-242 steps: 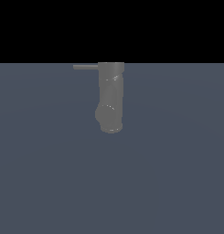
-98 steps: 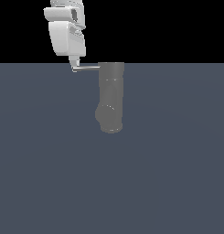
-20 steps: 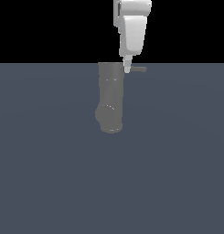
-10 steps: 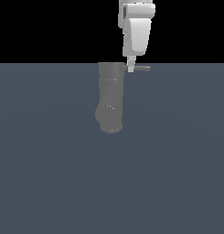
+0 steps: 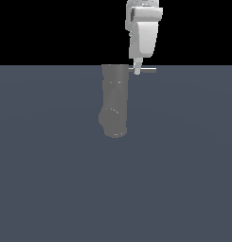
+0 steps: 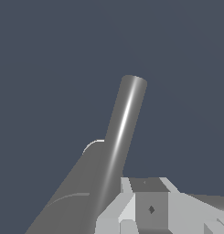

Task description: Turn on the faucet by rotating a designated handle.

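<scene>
Handle [image 5: 147, 70]: juts toward the exterior view's right from faucet [image 5: 114, 100]. Your gripper [image 5: 137, 71] bears against it, placed for pushing; finger spread cannot be told.

Hand [image 5: 138, 71] jaw gap unreadable; arm cut off at exterior view's top.

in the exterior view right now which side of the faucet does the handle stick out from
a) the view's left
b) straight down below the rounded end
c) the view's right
c: the handle juts sideways from the top of the faucet toward the exterior view's right, with the gripper reaching down onto it beside the cylinder.
</scene>
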Controlling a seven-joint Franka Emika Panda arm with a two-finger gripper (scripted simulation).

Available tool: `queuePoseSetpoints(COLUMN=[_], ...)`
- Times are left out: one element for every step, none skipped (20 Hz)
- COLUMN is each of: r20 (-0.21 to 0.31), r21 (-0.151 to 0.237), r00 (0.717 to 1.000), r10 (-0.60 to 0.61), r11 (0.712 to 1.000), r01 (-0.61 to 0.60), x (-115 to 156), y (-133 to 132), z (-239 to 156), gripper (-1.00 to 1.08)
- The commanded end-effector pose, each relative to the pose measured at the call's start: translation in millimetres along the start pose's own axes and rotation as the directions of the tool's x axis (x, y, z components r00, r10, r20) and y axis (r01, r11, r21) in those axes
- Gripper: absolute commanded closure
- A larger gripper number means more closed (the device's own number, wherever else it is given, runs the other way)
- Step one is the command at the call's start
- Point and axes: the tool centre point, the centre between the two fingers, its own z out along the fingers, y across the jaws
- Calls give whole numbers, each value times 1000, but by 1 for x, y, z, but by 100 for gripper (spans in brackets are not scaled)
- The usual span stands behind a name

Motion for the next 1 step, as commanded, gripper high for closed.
queuePoseSetpoints(r20=[-14], r21=[8], r00=[998], r10=[69], r11=[998], r01=[-69], x=[47], y=[2], z=[-1], gripper=[108])
